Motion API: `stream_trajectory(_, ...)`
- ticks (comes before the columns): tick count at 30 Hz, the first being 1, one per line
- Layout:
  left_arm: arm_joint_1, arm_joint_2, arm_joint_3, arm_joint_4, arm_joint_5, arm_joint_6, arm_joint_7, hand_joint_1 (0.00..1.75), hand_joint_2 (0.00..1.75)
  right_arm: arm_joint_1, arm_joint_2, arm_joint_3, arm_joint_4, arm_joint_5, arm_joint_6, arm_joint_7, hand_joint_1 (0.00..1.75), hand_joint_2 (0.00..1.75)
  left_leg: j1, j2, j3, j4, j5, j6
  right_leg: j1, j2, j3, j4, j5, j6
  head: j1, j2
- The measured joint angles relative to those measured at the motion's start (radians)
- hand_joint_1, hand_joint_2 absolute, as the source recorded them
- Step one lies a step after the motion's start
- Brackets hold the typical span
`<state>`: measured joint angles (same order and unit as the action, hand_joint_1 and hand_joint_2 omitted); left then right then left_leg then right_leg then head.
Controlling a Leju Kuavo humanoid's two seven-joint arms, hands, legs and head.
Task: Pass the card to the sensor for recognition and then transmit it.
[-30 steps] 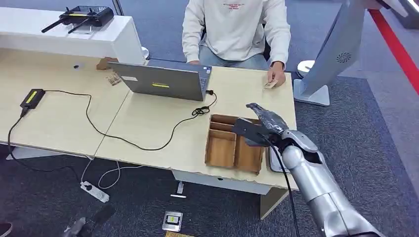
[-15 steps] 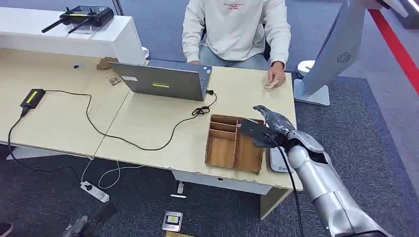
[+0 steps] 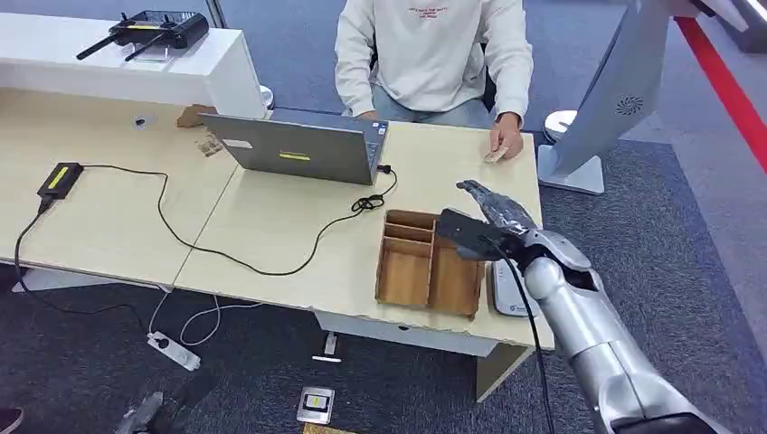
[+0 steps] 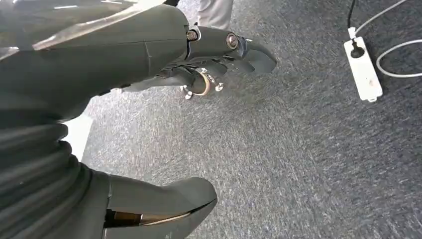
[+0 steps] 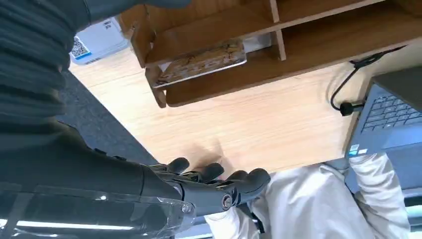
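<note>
Card (image 5: 201, 62) lies flat in a compartment of the wooden tray (image 3: 425, 262), right of centre in the head view. Right hand (image 3: 493, 221) hovers above the tray, fingers spread and empty; left hand (image 4: 209, 47) hangs over the carpet, fingers apart, holding nothing.

Bare pale wooden desk (image 3: 271, 217) lay open between the brown wooden divided tray (image 3: 427, 262) and the grey open laptop (image 3: 294, 145), crossed only by a thin black cable (image 3: 298, 258). Beyond the tray, a person's hand (image 3: 506, 137) rested on the desk's far edge. The white sensor pad (image 3: 514, 294) sat tight beside the tray at the desk's right end, under the robot's silver right arm (image 3: 579, 325).
</note>
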<state>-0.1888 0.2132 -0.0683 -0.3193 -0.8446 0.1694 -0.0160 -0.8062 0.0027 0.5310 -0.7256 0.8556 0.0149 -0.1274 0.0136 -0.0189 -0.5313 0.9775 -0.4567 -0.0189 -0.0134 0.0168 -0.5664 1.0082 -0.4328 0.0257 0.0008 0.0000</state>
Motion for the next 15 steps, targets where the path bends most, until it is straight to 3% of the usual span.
stream_trajectory(10, 0.002, -0.001, -0.009, 0.0, 0.018, 0.0, 0.003, 0.0, 1.75, 0.0, 0.008, 0.0, 0.001, 0.006, 0.003, 0.0, 0.0, 1.75, 0.0, 0.0, 0.0, 0.0, 0.0, 0.0, 0.0, 0.0, 0.0, 0.0, 0.0, 0.0, 0.0, 0.0)
stream_trajectory(12, 0.003, -0.001, -0.01, 0.0, 0.019, 0.0, 0.003, 0.0, 1.75, 0.0, 0.009, 0.0, 0.001, 0.006, 0.003, 0.0, 0.24, 1.75, 0.0, 0.0, 0.0, 0.0, 0.0, 0.0, 0.0, 0.0, 0.0, 0.0, 0.0, 0.0, 0.0, 0.0)
stream_trajectory(13, 0.003, -0.001, -0.01, 0.0, 0.019, 0.0, 0.003, 0.0, 1.75, 0.0, 0.009, 0.0, 0.001, 0.006, 0.003, 0.0, 0.8, 1.75, 0.0, 0.0, 0.0, 0.0, 0.0, 0.0, 0.0, 0.0, 0.0, 0.0, 0.0, 0.0, 0.0, 0.0)
stream_trajectory(14, 0.003, -0.001, -0.011, 0.0, 0.024, 0.001, 0.003, 0.0, 1.75, 0.0, 0.009, 0.0, 0.001, 0.006, 0.006, 0.0, 1.71, 1.75, 0.0, 0.0, 0.0, 0.0, 0.0, 0.0, 0.0, 0.0, 0.0, 0.0, 0.0, 0.0, 0.0, 0.0)
stream_trajectory(15, 0.003, -0.001, -0.011, 0.0, 0.027, 0.003, 0.003, 0.0, 1.75, 0.0, 0.01, 0.0, 0.002, 0.006, 0.008, 0.0, 1.75, 1.75, 0.0, 0.0, 0.0, 0.0, 0.0, 0.0, 0.0, 0.0, 0.0, 0.0, 0.0, 0.0, 0.0, 0.0)
